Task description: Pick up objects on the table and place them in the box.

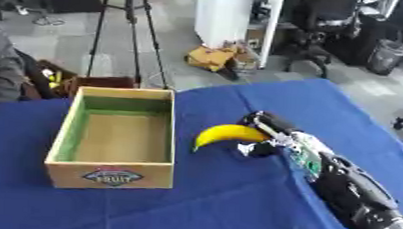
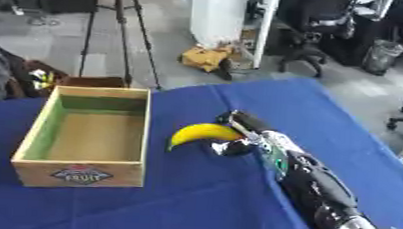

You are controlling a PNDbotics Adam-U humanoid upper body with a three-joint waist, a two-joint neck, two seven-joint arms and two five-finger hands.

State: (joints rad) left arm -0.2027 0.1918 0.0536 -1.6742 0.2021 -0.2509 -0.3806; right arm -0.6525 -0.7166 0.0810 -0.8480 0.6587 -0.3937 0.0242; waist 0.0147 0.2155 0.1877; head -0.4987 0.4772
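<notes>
Box near wall, six o'clock side: diamond label reads "FRUIT". No other text legible anywhere.

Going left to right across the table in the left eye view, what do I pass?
Wooden box → banana → right hand, its fingers open at the banana's right end, with the arm running off toward the lower right corner.
</notes>
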